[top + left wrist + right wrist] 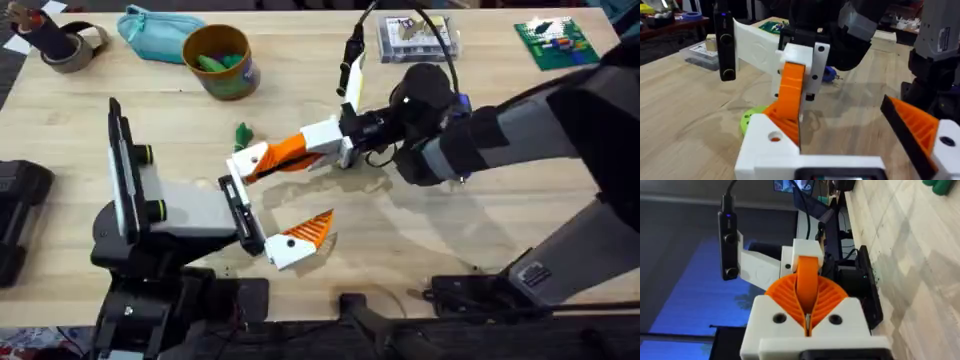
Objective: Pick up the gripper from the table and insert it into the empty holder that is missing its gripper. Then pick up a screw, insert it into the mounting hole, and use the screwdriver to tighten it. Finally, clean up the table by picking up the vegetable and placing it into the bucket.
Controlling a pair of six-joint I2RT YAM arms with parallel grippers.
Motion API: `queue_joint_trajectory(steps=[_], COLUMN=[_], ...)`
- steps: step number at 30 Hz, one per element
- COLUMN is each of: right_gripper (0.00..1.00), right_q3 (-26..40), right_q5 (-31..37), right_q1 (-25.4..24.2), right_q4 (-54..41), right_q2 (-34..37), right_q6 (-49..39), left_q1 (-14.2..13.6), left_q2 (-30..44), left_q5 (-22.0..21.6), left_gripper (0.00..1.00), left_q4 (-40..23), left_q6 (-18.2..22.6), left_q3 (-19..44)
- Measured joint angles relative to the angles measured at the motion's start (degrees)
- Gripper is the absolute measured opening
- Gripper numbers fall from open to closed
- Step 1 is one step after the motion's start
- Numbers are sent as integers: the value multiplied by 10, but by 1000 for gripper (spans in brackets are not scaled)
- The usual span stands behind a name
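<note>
i have the gripper (290, 150) pinched between the closed pads of the right gripper (318, 142), held clear of the table (480, 120) near its middle, tip pointing at the holder (245, 165). by my read the step in hand is seating it, so i want the white base lined up square with the bracket and pushed straight along the black rail (243, 212), no twisting, slow, watching the left wrist view where the orange piece (790, 95) meets the white bracket (765, 145). the tip looks touching or just short of the holder; i cannot tell which. the left gripper (265, 205) sits near the middle of the table with its fingers spread wide, one side bare, the other carrying the fixed orange finger (310, 230), and has hold of nothing. the bucket (220, 60) stands by the far edge, left of centre, a green vegetable (243, 133) between it and the holder.
</note>
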Motion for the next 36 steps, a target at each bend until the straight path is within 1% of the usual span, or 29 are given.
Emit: queue_joint_trajectory(steps=[10, 27, 36], right_gripper=[22, 22, 22], right_q3=[0, -6, -18], right_q5=[2, 32, 40], right_q1=[0, 7, 8], right_q4=[-2, -4, -5], right_q2=[0, -3, -13], right_q6=[2, 2, 2], left_q1=[0, 0, 0], left_q2=[0, 0, 0], left_q5=[-1, -11, -8], left_gripper=[986, 987, 987], left_q4=[0, 1, 1], left_q6=[0, -2, -2], left_q3=[0, 0, 0])
